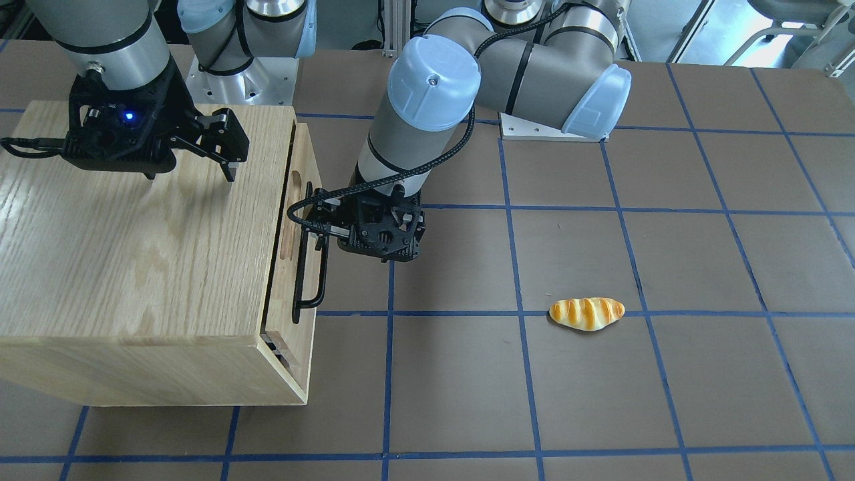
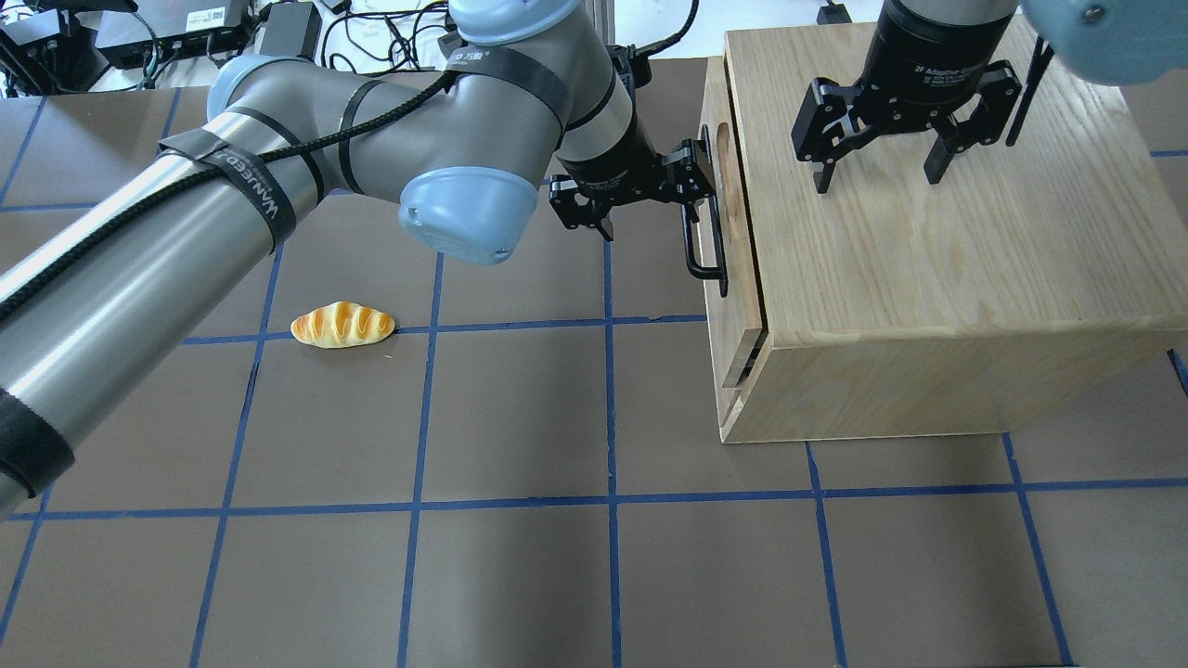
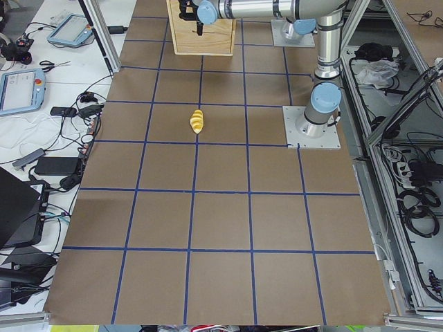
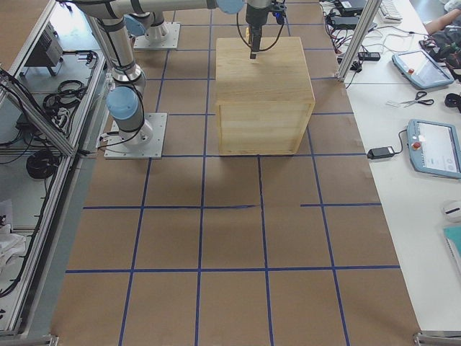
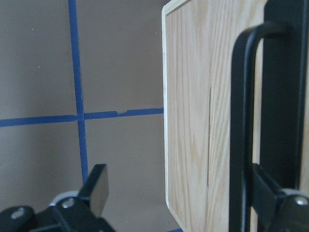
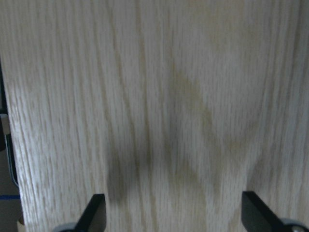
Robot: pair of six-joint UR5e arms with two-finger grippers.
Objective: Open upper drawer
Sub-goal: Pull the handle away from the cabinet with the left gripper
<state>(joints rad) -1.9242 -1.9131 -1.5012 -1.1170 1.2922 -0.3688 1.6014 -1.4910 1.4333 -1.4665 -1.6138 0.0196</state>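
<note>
The upper drawer (image 1: 302,334) is a light-wood panel at the top of the cabinet's front face and stands out a little from the box; it also shows in the overhead view (image 2: 735,306). Its black bar handle (image 1: 309,270) (image 2: 705,250) (image 5: 240,121) runs along the panel. My left gripper (image 1: 347,235) (image 2: 650,199) (image 5: 178,186) is open, its jaws straddling the handle near one end, the bar close against one finger. My right gripper (image 1: 190,170) (image 2: 877,176) (image 6: 171,212) is open and empty just above the cabinet top.
The oak-grain cabinet box (image 1: 133,234) (image 2: 928,278) (image 4: 263,94) stands on the brown table on my right side. A toy bread roll (image 1: 586,313) (image 2: 342,325) (image 3: 197,121) lies on the table on my left side, apart from both arms.
</note>
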